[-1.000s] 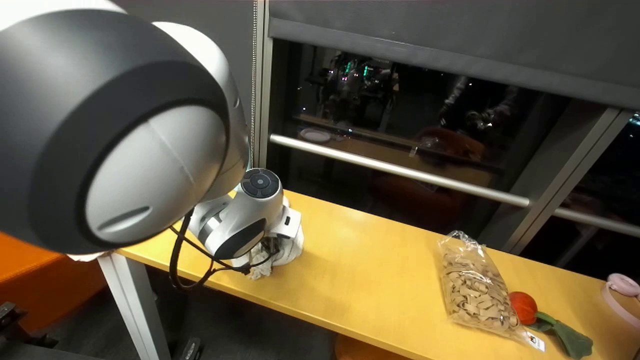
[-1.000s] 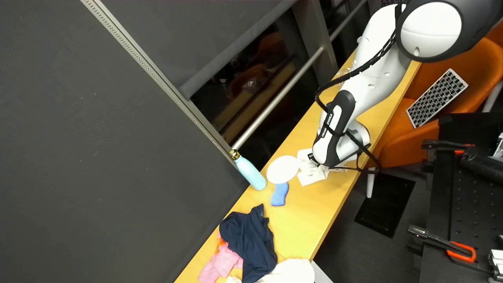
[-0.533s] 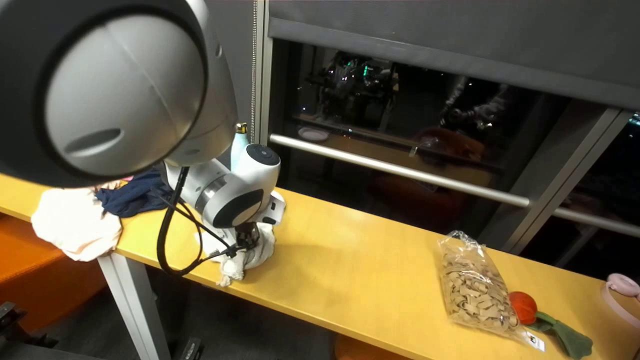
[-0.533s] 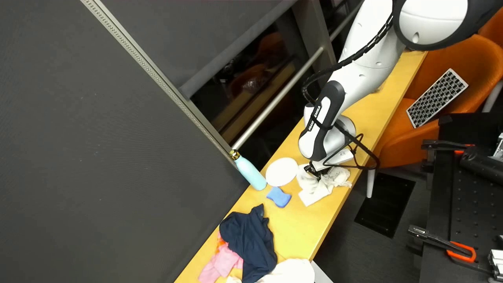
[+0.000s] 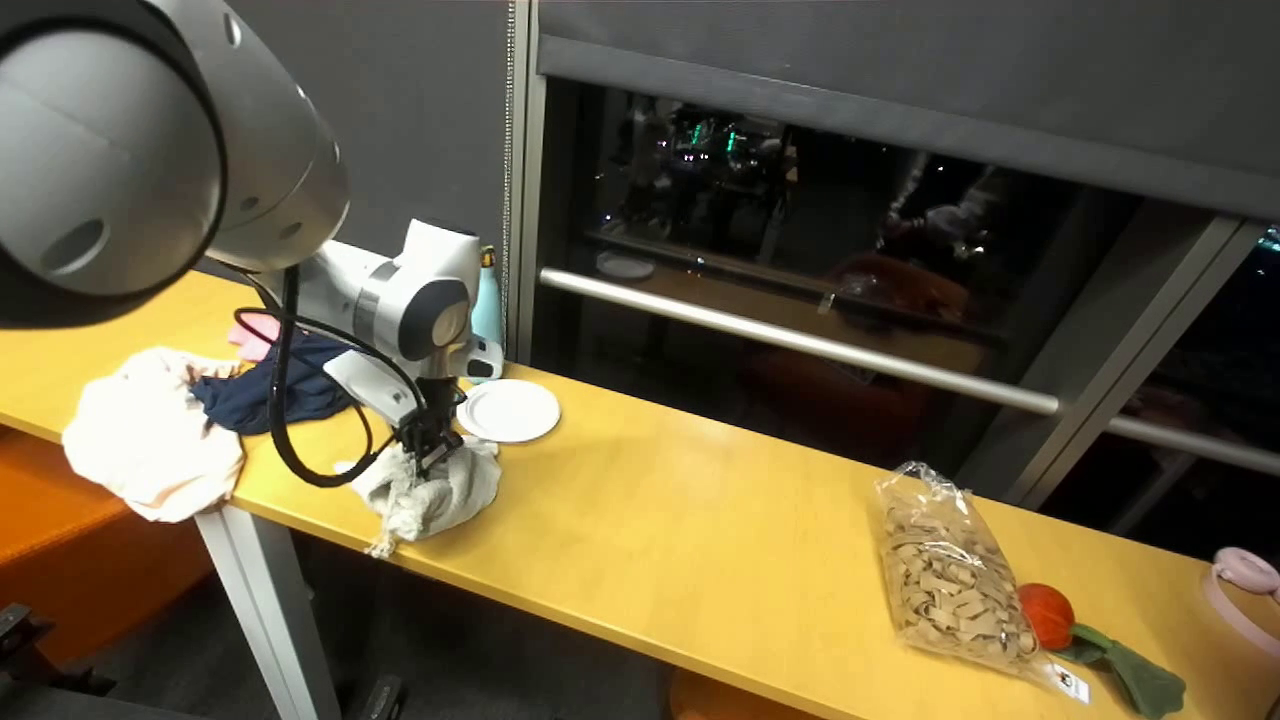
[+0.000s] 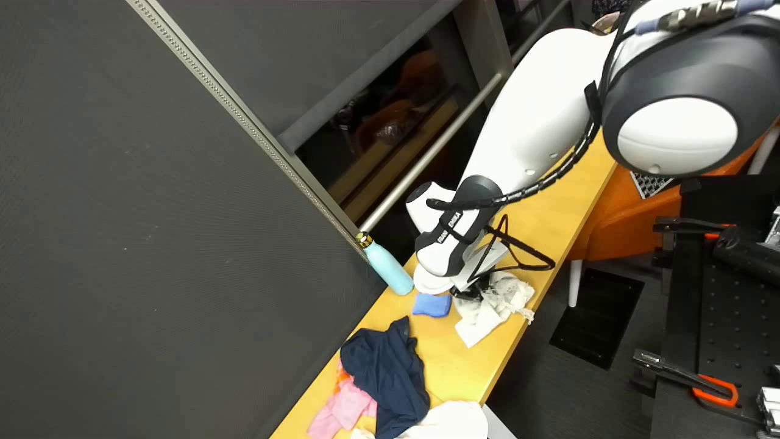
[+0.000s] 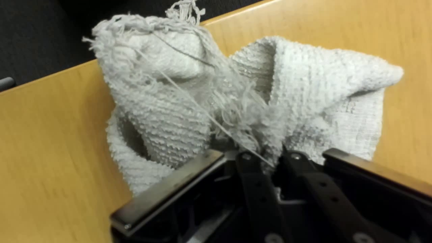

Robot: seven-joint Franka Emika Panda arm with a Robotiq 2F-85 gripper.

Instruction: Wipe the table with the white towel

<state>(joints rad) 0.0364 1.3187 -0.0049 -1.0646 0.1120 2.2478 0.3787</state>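
While the gripper (image 7: 270, 160) hangs low over the table (image 5: 700, 520), its fingers pinch the white towel (image 7: 168, 135), which lies crumpled there, frayed end crossing the table edge at eleven o'clock in the wrist view. From the towel in an exterior view, the plate (image 5: 512, 411) lies near, between one and two o'clock; the plastic bag (image 5: 955, 590), well apart, at three.

Wrist view: towel (image 7: 303, 77), middle of frame, rough ribbed cloth, edge frayed. Surface (image 7: 50, 141), smooth wood, faint grain, soft sheen. Tool (image 7: 272, 162), bottom, bare metal strips. In exterior view: bag (image 5: 950, 570), lower right, clear crinkled glossy plastic; rail (image 5: 800, 340), centre, smooth metal; blind (image 5: 900, 60), top right, matt.
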